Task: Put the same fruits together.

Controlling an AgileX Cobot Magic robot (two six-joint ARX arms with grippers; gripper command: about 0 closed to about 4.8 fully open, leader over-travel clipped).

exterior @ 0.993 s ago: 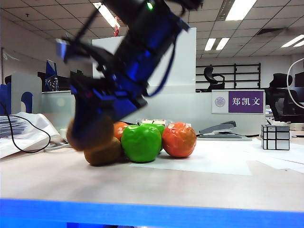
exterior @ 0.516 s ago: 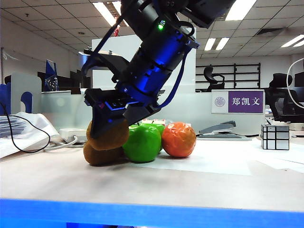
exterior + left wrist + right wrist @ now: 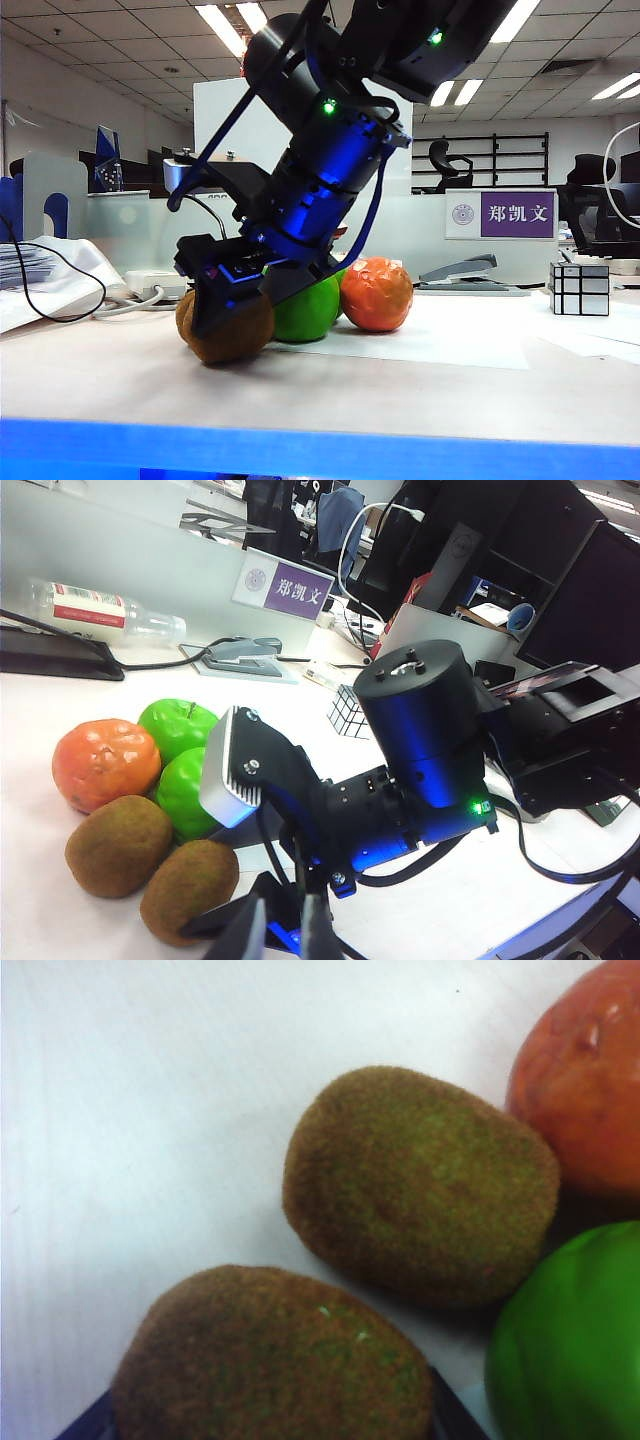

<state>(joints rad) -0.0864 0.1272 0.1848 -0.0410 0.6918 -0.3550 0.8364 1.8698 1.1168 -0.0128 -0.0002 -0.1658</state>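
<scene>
A fuzzy brown kiwi (image 3: 232,335) sits clamped in the right claw (image 3: 228,312) at the left end of the fruit cluster, low over the white table (image 3: 420,385) and either touching it or just above; which cannot be told. The second kiwi (image 3: 420,1185) lies just beside it, partly hidden behind it in the exterior view. Next along stands a green apple (image 3: 310,305), with another green apple (image 3: 178,727) behind it, and an orange (image 3: 376,293) closes the row on the right. A second orange is not clearly visible.

The step in hand looks like setting the held kiwi down against its twin. Done well, that means easing it onto the table before parting the claw, since an oval fruit let go early would likely roll. The release should be gentle, and the lift-off straight up and away from the apple, which sits close enough to be nudged.

The left claw is out of view; its wrist camera looks on from the side, and its fingers appear nearly closed. A silver mirror cube (image 3: 580,288) rests well apart, far right.
</scene>
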